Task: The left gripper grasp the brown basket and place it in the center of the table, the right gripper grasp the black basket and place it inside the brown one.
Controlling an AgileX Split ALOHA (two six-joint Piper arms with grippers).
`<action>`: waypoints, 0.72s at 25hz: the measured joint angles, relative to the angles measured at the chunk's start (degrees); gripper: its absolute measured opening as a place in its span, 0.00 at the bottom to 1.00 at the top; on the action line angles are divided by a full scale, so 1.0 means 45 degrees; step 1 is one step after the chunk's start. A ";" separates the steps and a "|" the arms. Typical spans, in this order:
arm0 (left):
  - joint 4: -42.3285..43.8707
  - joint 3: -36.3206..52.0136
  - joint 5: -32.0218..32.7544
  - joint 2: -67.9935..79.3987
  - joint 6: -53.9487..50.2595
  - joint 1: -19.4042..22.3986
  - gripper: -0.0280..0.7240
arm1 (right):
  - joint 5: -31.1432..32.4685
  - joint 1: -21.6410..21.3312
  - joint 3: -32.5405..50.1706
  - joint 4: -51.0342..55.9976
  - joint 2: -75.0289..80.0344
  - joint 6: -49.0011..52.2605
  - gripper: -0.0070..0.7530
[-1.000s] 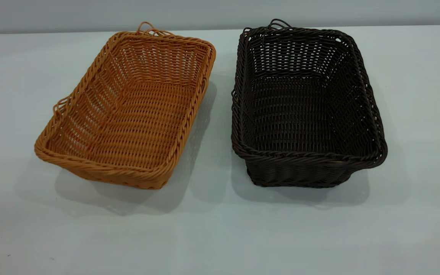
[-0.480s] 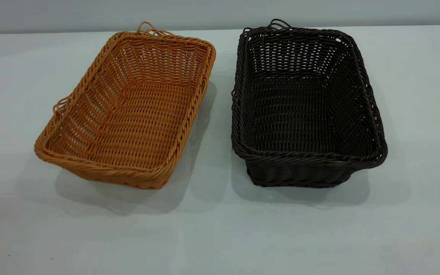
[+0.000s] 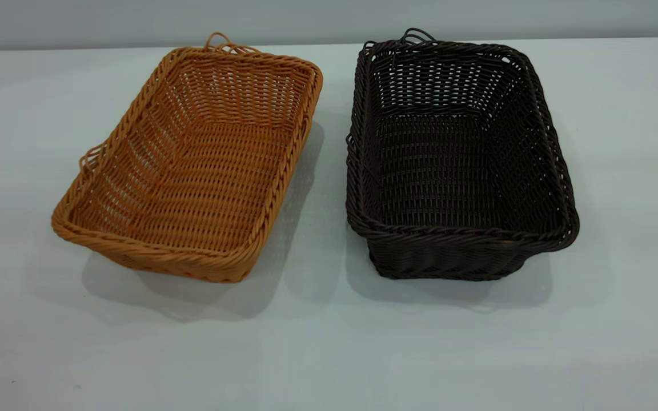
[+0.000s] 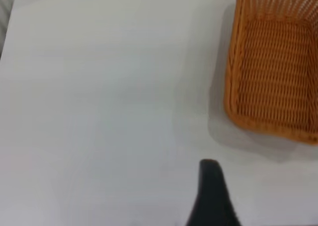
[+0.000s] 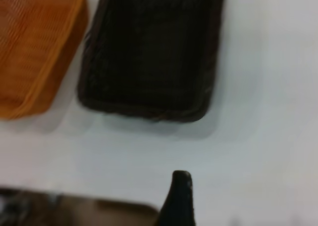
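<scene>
The brown basket (image 3: 192, 165) stands on the white table (image 3: 329, 354) at the left, turned a little askew. The black basket (image 3: 454, 165) stands beside it at the right, a narrow gap between them. Both are empty. Neither arm shows in the exterior view. In the left wrist view a black part of my left gripper (image 4: 212, 196) hangs above bare table, apart from the brown basket (image 4: 273, 77). In the right wrist view a black part of my right gripper (image 5: 178, 198) is above bare table, short of the black basket (image 5: 149, 52); the brown basket (image 5: 35, 47) shows beside it.
The table's far edge (image 3: 329, 44) meets a grey wall just behind both baskets. Bare tabletop lies in front of the baskets and at both sides. A brown blurred surface (image 5: 74, 211) shows past the table edge in the right wrist view.
</scene>
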 joint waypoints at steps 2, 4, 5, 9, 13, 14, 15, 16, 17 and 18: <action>-0.0346 -0.0391 -0.1038 0.1706 0.0451 0.0000 0.72 | -0.0439 0.0000 0.0000 0.1479 0.1670 -0.1241 0.84; -0.0667 -0.0614 -0.2140 0.3109 0.1009 0.0000 0.74 | -0.0780 0.0000 0.0000 0.3474 0.3462 -0.2712 0.84; -0.0837 -0.0735 -0.2644 0.3808 0.1276 0.0000 0.75 | -0.0904 0.0000 0.0000 0.4364 0.4190 -0.3552 0.83; -0.1431 -0.1081 -0.3898 0.6063 0.2083 0.0000 0.76 | -0.1418 0.0536 -0.0041 0.8052 0.7307 -0.6057 0.82; -0.1558 -0.1517 -0.4338 0.7671 0.2382 0.0000 0.76 | -0.2363 0.2703 -0.0153 0.9767 1.0162 -0.6539 0.80; -0.1558 -0.1631 -0.4394 0.7947 0.2428 0.0000 0.76 | -0.2572 0.3265 -0.0263 0.9972 1.0870 -0.6480 0.79; -0.1558 -0.1764 -0.4407 0.8244 0.2449 0.0000 0.76 | -0.2728 0.3980 -0.0410 1.0182 1.1567 -0.6367 0.79; -0.1558 -0.1873 -0.4456 0.8495 0.2459 0.0000 0.76 | -0.2859 0.4398 -0.0647 1.0333 1.2129 -0.6158 0.79; -0.1558 -0.1955 -0.4536 0.8675 0.2474 0.0000 0.76 | -0.2976 0.4768 -0.0921 1.0568 1.2785 -0.5895 0.79; -0.1558 -0.1998 -0.4599 0.8852 0.2485 0.0000 0.76 | -0.3099 0.4965 -0.1149 1.0885 1.3413 -0.5487 0.79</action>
